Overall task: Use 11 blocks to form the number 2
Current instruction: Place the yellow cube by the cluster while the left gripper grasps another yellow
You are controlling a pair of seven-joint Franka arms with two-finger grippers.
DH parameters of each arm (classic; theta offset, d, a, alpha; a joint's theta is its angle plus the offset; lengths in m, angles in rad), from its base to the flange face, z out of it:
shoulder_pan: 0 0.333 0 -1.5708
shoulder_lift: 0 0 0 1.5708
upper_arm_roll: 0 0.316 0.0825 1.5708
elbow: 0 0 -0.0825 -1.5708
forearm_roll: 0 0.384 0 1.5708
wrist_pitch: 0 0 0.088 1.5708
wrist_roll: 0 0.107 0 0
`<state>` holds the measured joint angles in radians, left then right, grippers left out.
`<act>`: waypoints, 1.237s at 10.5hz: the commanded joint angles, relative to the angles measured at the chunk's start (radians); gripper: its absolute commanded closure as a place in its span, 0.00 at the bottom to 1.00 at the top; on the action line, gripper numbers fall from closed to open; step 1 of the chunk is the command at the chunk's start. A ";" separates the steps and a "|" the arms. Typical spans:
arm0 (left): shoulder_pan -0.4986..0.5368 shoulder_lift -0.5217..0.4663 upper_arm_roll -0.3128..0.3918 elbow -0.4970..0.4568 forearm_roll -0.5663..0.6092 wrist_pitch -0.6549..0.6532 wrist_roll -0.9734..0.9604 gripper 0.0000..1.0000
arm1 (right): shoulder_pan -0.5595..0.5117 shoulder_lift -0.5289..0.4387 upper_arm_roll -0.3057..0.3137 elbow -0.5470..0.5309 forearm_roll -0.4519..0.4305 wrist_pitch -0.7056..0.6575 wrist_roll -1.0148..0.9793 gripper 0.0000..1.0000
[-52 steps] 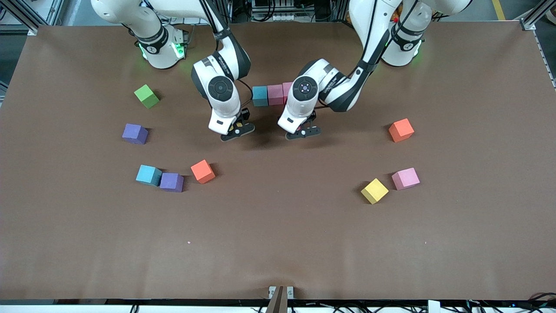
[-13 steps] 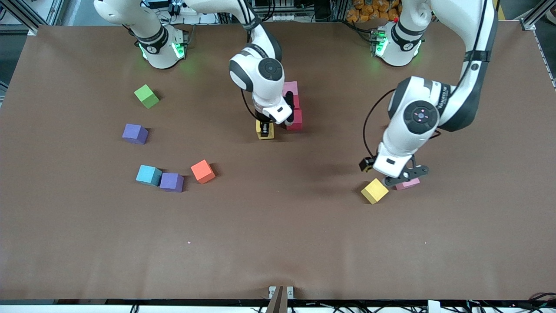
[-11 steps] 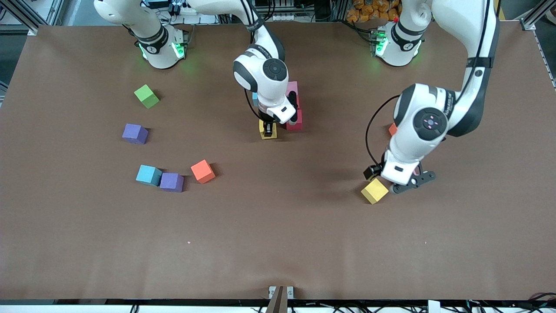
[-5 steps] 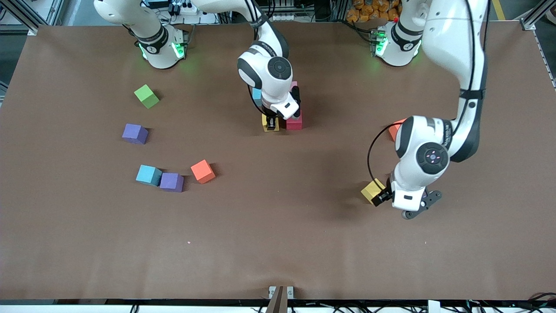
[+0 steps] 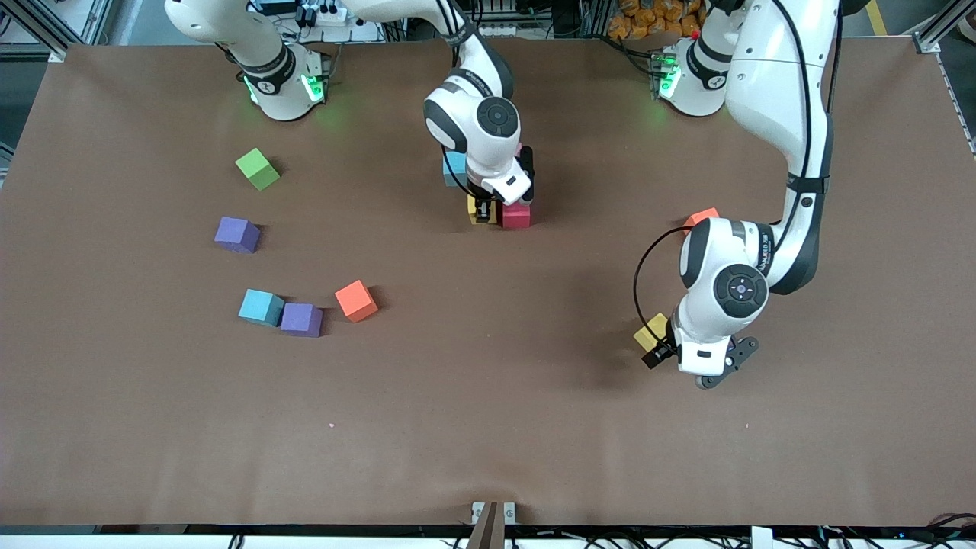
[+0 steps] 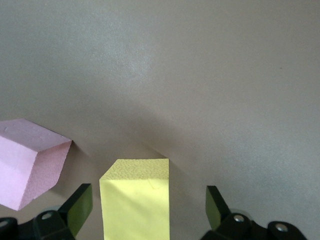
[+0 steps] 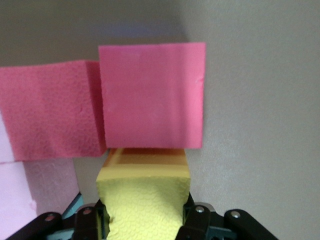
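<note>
Right gripper (image 7: 145,220) clamping a grainy yellow foam cube (image 7: 145,200) against, apparently touching, a red cube (image 7: 152,95); left gripper (image 6: 148,210) hovering wide open astride another yellow cube (image 6: 136,200).

Probably a lab: aluminium framing (image 5: 34,23).

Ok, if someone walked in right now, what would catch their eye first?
Probably the right gripper mid-table, shut on a small yellow foam cube and setting it against a red foam cube in the started figure. Next, the left gripper toward the left arm's end, open around a second yellow foam cube, with a pink foam cube beside it.
</note>
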<state>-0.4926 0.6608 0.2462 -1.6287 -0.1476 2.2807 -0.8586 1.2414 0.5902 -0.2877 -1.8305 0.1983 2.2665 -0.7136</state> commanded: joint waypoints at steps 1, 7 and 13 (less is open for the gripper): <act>-0.012 0.008 0.015 0.006 -0.024 -0.007 -0.016 0.00 | -0.003 0.030 0.002 0.039 0.023 -0.013 0.011 0.55; -0.012 0.010 0.015 -0.043 -0.023 -0.010 -0.014 0.00 | -0.003 0.039 0.002 0.051 0.023 -0.012 0.011 0.42; -0.012 0.054 0.007 -0.036 -0.070 0.005 -0.011 0.37 | -0.010 -0.004 0.001 0.048 0.020 -0.074 -0.004 0.00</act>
<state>-0.4961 0.7048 0.2452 -1.6747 -0.1743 2.2787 -0.8640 1.2409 0.6083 -0.2891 -1.7980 0.2079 2.2467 -0.7110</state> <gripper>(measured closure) 0.132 0.000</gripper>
